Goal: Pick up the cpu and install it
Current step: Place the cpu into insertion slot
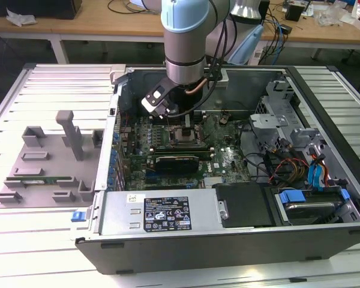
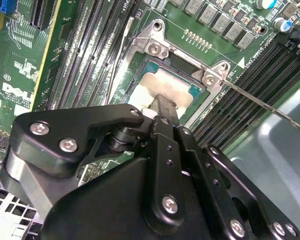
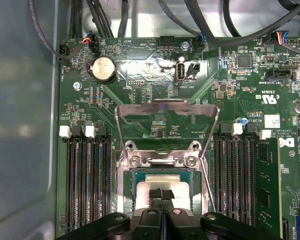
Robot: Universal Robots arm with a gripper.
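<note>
The cpu (image 2: 172, 82) lies flat inside the dark metal-framed socket (image 2: 155, 47) on the green motherboard; its grey top carries pale smears. In the first wrist view the cpu (image 3: 160, 181) sits under the raised load plate (image 3: 165, 107), which stands hinged open. My gripper (image 2: 165, 106) is directly over the chip, its two black fingers pressed together and their tips on or just above the chip's middle. In the first wrist view the gripper (image 3: 161, 196) covers part of the chip. In the exterior view the gripper (image 1: 181, 117) reaches down into the open computer case (image 1: 324, 78), just above the socket (image 1: 185, 137).
Black memory slots (image 3: 85, 185) flank the socket, with a green memory stick (image 3: 267, 185) in one. The thin socket lever (image 2: 270, 107) sticks out sideways. A grey fixture (image 1: 42, 162) lies at the exterior view's left. The power supply (image 1: 162, 210), drive cage and cables crowd the case.
</note>
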